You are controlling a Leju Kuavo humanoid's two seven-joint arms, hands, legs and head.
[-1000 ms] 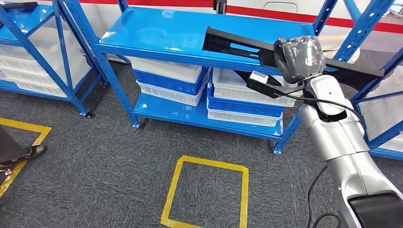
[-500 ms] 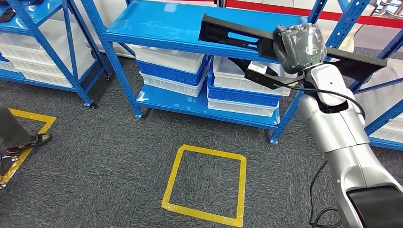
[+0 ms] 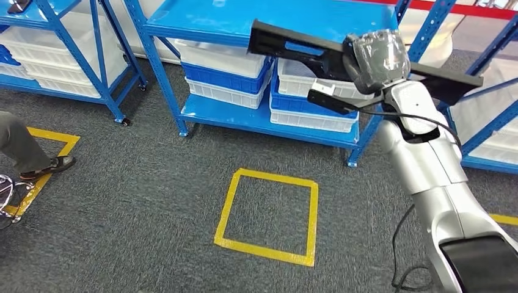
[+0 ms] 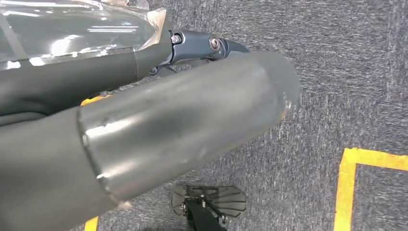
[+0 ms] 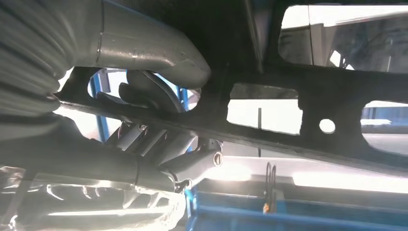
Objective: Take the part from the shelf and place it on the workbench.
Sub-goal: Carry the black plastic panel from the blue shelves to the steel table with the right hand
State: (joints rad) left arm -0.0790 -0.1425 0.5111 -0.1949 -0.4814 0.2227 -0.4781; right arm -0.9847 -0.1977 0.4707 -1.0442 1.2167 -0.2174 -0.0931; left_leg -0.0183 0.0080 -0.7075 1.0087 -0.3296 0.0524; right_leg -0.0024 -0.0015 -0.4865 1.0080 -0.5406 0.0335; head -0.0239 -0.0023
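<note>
One long black slotted part, gripped by the right hand before one blue shelf; left hand grip indeterminable; one yellow floor square.

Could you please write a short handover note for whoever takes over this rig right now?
Right robot hand: grips the long black part near its middle, holding it in the air in front of the blue shelf.
Left robot hand: holds nothing; its wrist view looks down at grey carpet with yellow tape.
Done: the part is off the shelf and in the right robot hand.
Left: carry it to the workbench and set it down there. The part sticks out far on both sides of the hand, so mind the shelf posts when turning. A person's leg and shoe are at the left by the yellow floor marking.
</note>
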